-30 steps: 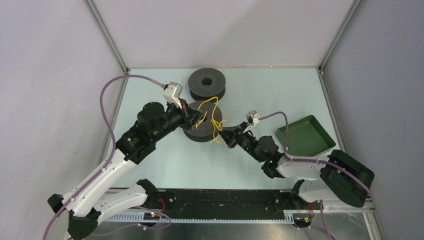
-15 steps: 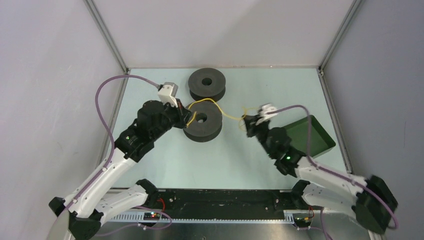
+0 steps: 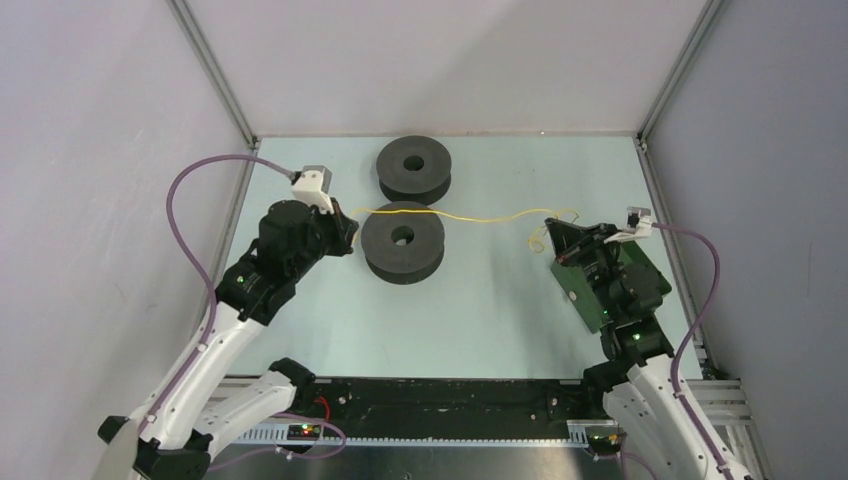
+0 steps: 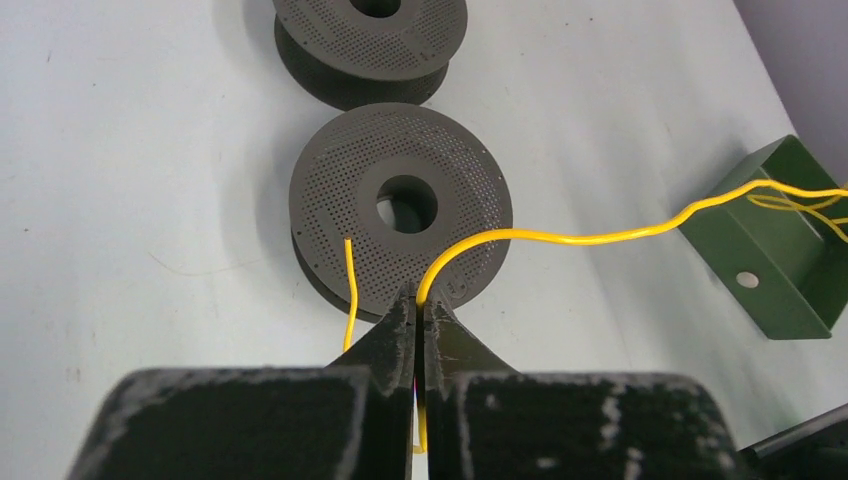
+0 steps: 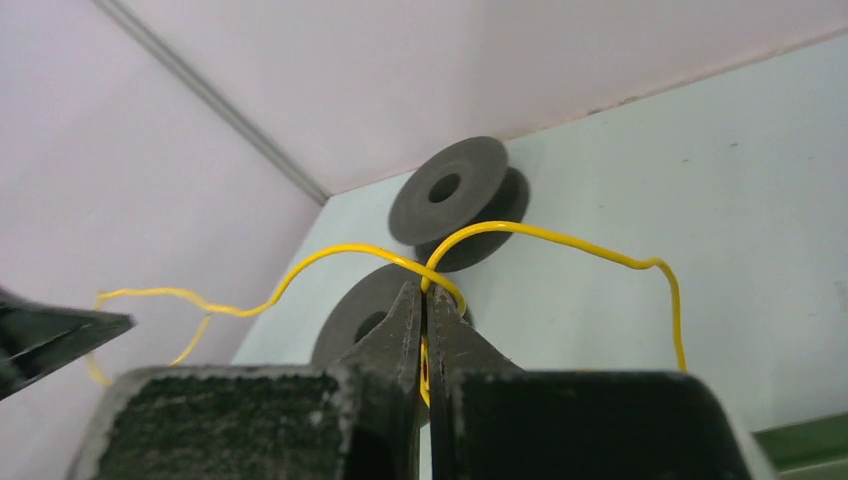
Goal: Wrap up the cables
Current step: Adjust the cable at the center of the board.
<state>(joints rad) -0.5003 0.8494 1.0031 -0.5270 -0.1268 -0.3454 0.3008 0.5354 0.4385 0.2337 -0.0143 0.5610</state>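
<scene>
Along the near spool's (image 3: 402, 243) far edge: yellow cable (image 3: 480, 218), stretched straight, pinched leftward by left gripper (image 3: 351, 226), rightward by right gripper (image 3: 552, 232). Step: straightening. Next, likely: winding round it under tension.

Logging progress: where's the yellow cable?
Top view: the yellow cable spans from left gripper to right gripper, over the far edge of the nearer spool.
</scene>
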